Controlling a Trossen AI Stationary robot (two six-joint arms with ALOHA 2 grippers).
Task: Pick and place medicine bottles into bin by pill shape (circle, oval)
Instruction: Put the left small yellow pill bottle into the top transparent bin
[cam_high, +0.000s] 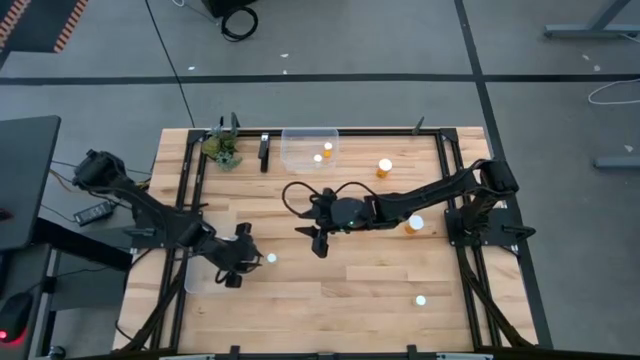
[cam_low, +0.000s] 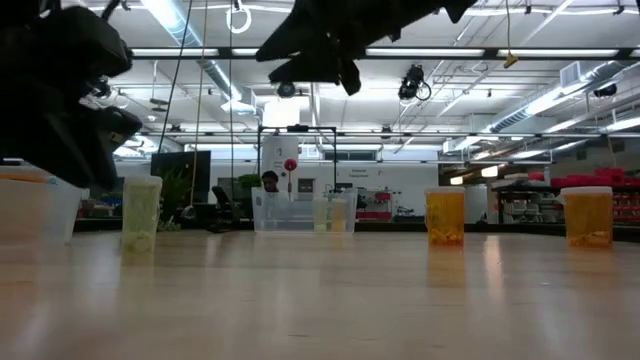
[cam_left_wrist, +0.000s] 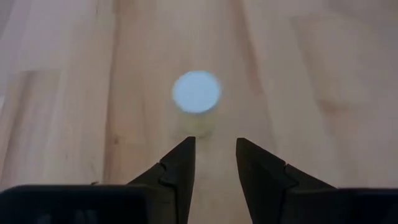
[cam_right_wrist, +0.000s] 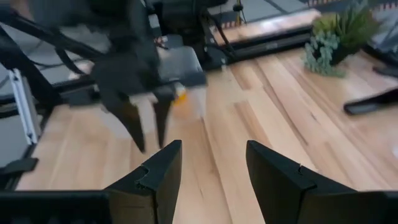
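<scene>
Wooden table (cam_high: 330, 300): two bottles sit in the bin (cam_high: 309, 148), several wait outside. Left gripper (cam_high: 240, 268), parted and empty, nears another bottle (cam_left_wrist: 196, 93); right gripper (cam_high: 318, 238) hangs empty.

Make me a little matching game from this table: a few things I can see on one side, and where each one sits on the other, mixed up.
Things:
1. left gripper
2. small green plant
3. right gripper
4. clear bin

Places:
A. far edge of the table, with two white-capped bottles inside
B. just beside a white-capped bottle near the table's left side
C. far left corner of the table
D. above the middle of the table, holding nothing

Pairs: 1-B, 2-C, 3-D, 4-A
</scene>
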